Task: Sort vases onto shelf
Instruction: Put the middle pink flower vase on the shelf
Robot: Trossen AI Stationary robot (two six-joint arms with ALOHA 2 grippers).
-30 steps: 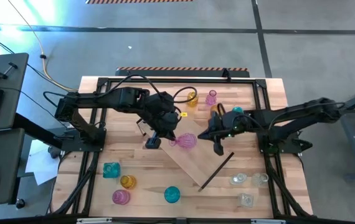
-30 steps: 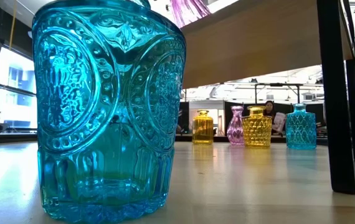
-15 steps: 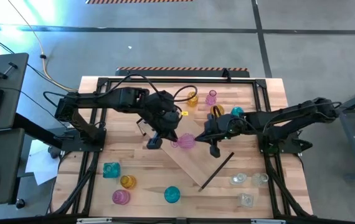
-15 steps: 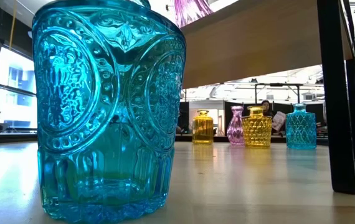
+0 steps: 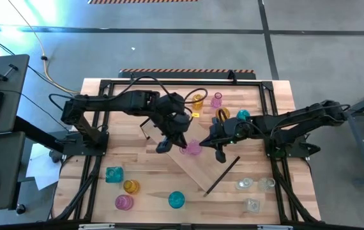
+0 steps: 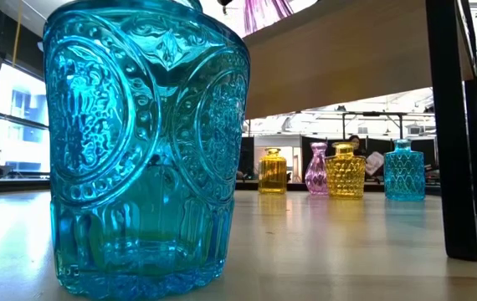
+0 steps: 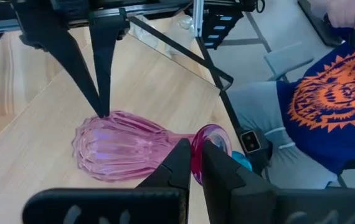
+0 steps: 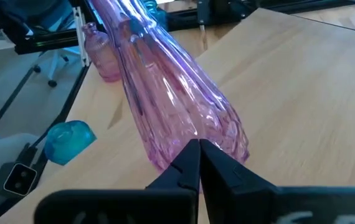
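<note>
Shifted rightward, ribbed pink glass vase (image 5: 191, 148); left hand (image 5: 183, 145) pinches its rim; right hand (image 5: 218, 151) closed.

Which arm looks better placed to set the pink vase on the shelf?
Left, probably. Its gripper has fingers shut on the pink vase over the shelf. The right gripper only hovers beside it, fingers together.

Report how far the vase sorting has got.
Done: nothing stands sorted on the shelf yet. In hand: one pink vase is held tilted at the shelf, the left gripper pinching its neck and the right gripper shut at its base. Left: four vases at the far edge, plus others on the table's near side.
</note>
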